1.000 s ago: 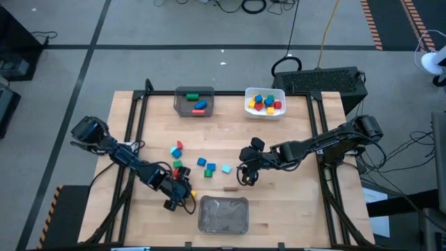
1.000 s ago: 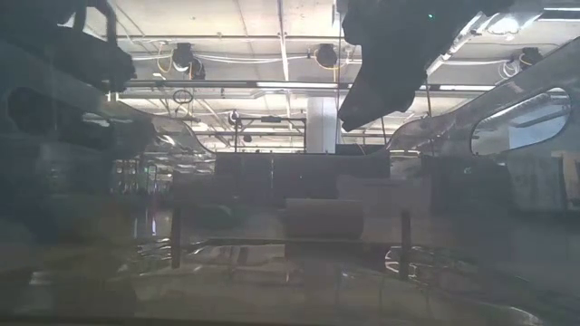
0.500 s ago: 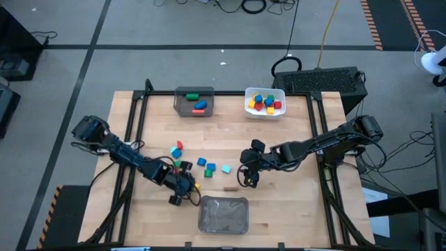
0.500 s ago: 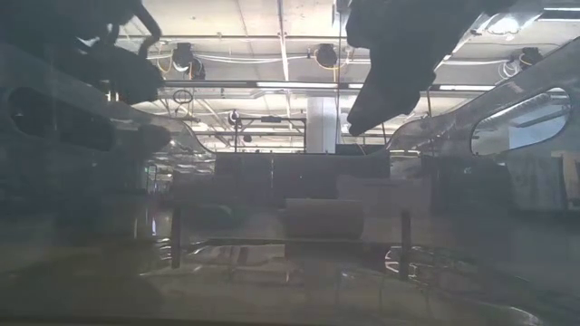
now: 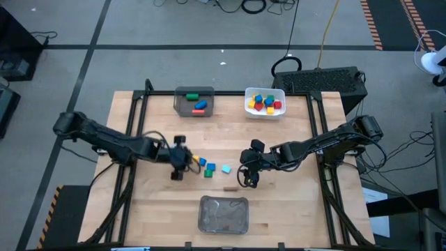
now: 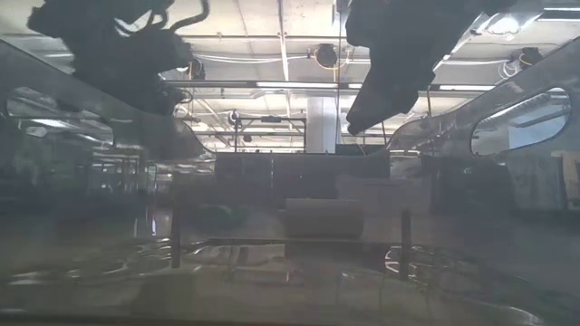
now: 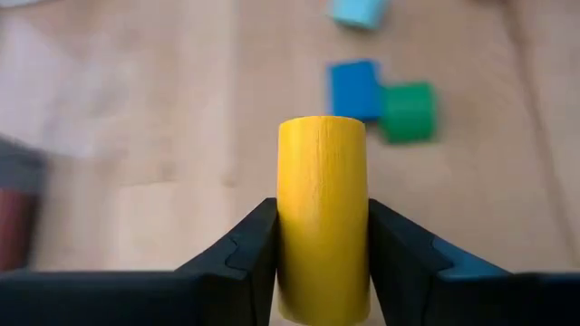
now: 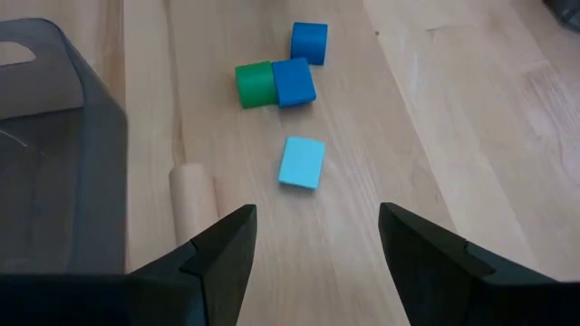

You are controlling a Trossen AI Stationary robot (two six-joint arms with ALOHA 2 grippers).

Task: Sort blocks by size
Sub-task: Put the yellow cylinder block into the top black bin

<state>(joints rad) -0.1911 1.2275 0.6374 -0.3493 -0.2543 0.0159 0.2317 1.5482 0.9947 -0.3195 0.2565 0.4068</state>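
Note:
My left gripper [image 5: 188,160] is over the table's middle left, shut on a yellow cylinder [image 7: 322,226]. Just past it on the wood lie a blue block [image 5: 201,162], a green and a blue block side by side [image 5: 208,171] and a light blue block [image 5: 226,168]. A tan cylinder [image 5: 228,187] lies on its side nearer the front edge. My right gripper [image 5: 245,179] is open and empty to the right of these blocks, with the light blue block [image 8: 302,163] and the tan cylinder [image 8: 192,195] ahead of its fingers. My left gripper pinches the yellow cylinder's curved sides [image 7: 288,237] between its two fingers [image 7: 246,254]. The fingers lie along the cylinder, whose far end [image 7: 322,127] sticks out past the fingertips. It looks lifted clear of the table.
A grey bin [image 5: 195,102] with a green, a blue and a red block stands at the far edge. A white bin [image 5: 265,103] with several blocks stands to its right. A clear bin [image 5: 224,213] stands at the near edge. The clear bin wall [image 8: 54,154] shows in the right wrist view.
My left gripper has carried the yellow cylinder from beside the clear bin at the near edge toward the far edge, up to the loose blocks at the table's middle. The arm has swung with it. My right gripper has kept still.

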